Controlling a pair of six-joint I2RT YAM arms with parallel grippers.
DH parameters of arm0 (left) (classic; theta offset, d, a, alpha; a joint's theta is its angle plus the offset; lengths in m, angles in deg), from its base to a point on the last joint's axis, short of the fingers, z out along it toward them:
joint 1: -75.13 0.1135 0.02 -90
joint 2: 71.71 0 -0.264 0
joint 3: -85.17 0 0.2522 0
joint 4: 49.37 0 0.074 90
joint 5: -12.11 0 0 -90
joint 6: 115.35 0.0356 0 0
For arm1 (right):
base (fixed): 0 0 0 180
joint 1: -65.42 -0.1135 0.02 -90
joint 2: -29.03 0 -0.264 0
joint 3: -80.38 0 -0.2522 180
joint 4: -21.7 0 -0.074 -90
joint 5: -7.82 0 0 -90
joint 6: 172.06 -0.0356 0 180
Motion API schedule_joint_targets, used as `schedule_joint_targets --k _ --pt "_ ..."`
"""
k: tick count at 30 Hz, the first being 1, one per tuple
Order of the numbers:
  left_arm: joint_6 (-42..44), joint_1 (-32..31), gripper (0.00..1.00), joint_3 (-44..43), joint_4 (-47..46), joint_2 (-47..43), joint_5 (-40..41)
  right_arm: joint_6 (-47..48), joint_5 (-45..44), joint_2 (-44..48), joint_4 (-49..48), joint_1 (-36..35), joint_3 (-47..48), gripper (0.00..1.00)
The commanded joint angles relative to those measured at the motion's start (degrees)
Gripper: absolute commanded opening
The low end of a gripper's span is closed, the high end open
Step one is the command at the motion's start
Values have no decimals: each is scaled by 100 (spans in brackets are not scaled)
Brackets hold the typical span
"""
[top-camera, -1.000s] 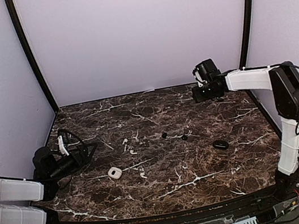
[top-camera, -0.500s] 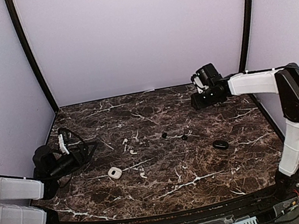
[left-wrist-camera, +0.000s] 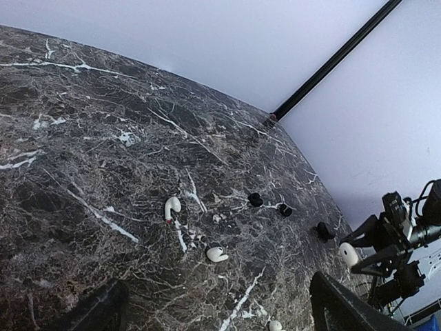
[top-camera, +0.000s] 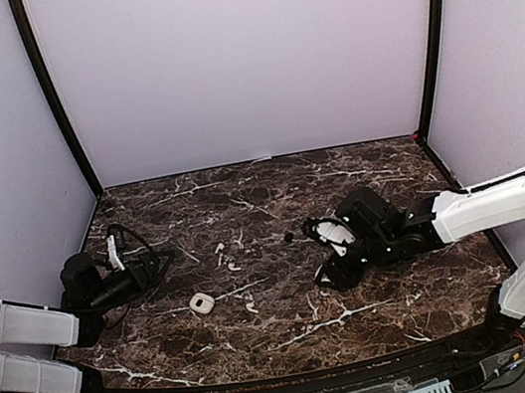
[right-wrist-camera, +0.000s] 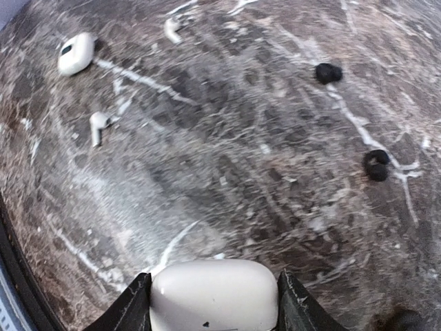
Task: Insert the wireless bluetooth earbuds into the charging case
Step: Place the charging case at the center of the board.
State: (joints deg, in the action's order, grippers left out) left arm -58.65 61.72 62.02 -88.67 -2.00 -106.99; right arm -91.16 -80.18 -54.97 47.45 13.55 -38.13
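While the left arm lies low over the near-left corner of the worktop (top-camera: 267, 342), forearm almost flat, the left claw (top-camera: 153, 267) points in toward the middle with its jaws spread wide and nothing between them. Over to the right arm: it's stretched long and low from the right edge toward the centre, wrist tipped down. The right claw (right-wrist-camera: 213, 279) is clamped on a white charging case (right-wrist-camera: 207, 296), a finger pressed to either side, the case held off the marble. Beyond it on the surface sit the two black earbuds (right-wrist-camera: 329, 72), near each other but not touching, close to that claw. Further left lie the white earbuds (left-wrist-camera: 171, 207), three of them scattered and apart from one another, all lying loose on the stone and none in a case. A second white case (top-camera: 201, 303) rests on the worktop between the two claws, with one white bud near it on the right-hand side.
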Motion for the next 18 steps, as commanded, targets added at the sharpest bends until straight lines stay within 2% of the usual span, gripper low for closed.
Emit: schedule_joint_targets --k 1,13,18 --pt "-8 -52 94 -148 -92 119 -216 -37 115 237 -585 -655 -400 50" --pt "-58 -117 91 -386 -201 702 -618 194 -294 -712 -608 -1793 -115 51" --pt "-54 -147 90 -414 -183 728 -664 299 -335 -1329 -405 -1945 172 51"
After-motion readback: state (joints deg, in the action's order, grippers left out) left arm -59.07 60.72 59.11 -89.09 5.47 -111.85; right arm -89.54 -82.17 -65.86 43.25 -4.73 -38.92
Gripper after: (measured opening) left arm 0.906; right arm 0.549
